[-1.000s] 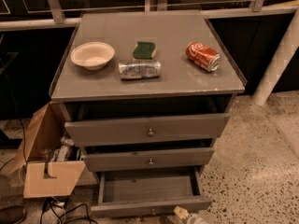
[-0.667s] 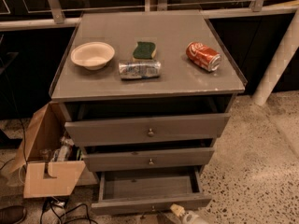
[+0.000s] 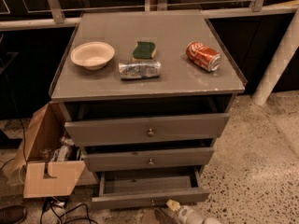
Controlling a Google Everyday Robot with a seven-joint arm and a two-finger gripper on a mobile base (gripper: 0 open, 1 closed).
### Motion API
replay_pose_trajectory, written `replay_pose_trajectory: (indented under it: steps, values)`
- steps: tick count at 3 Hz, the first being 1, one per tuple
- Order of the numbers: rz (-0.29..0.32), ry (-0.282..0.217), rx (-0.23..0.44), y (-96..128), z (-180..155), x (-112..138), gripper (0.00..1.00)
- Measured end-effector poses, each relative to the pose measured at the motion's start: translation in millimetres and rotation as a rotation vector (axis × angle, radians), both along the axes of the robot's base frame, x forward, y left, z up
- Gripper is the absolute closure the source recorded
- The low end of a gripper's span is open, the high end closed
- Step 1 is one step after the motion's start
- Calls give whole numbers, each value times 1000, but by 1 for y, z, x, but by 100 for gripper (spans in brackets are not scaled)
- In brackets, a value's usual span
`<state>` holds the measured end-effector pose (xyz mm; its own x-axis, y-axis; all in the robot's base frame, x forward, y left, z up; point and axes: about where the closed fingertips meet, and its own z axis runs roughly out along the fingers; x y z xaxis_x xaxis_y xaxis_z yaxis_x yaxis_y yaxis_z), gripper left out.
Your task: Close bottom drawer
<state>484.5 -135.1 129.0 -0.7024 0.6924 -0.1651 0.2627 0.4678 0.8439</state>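
The grey cabinet point(image 3: 148, 80) has three drawers, all pulled out somewhat. The bottom drawer point(image 3: 149, 199) is pulled out farthest. Its slim grey front panel carries a small metal knob point(image 3: 152, 202), and its flat grey inside point(image 3: 147, 183) shows empty. My gripper point(image 3: 174, 206) comes in from the bottom edge, just right of the knob and in front of the bottom drawer's panel. Its pale tip is close to the panel; I cannot tell whether it touches. The arm point(image 3: 198, 217) trails off to the lower right.
On the cabinet top lie a white bowl point(image 3: 92, 55), a green sponge point(image 3: 144, 50), a crushed silver can point(image 3: 139, 69) and a red cola can point(image 3: 203, 56). An open cardboard box point(image 3: 46, 160) and cables point(image 3: 65, 211) stand at the left. A white post point(image 3: 275, 64) rises at right.
The gripper's pale tip has moved forward slightly at the bottom edge, closer to the bottom drawer's front. The bottom drawer has moved in slightly; the other drawers have not moved.
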Motion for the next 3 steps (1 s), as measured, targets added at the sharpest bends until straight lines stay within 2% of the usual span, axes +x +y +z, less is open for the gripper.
replay_pose_trajectory:
  steps: [1,3]
  values:
    - [-1,0,0,0,0,0,100]
    - [-62,24,40,2,-1,9,100]
